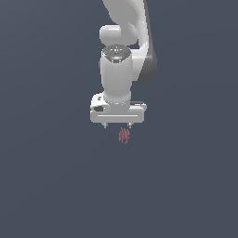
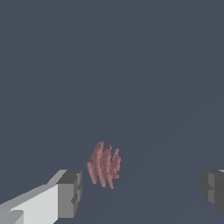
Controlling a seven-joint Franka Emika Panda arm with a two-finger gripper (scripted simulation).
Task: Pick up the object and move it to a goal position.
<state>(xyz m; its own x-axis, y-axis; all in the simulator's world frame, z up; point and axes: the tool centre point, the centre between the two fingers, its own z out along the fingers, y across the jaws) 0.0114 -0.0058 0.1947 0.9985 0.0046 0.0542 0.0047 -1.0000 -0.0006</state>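
jaws (image 1: 117, 125) spread, red object (image 2: 104, 164) between

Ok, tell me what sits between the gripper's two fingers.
Only the dark-red ribbed object, nearer one finger and untouched; the wrist view shows bare floor otherwise.

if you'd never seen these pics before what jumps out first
The white Panda arm with its gripper pointing down, filling the upper middle of the exterior view against a plain dark grey-blue background. Just under the gripper sits a tiny dark-red ribbed blob, the only colour in the scene. In the wrist view the blob lies between the wide-apart grey fingertips, nearer one of them, with nothing gripped.
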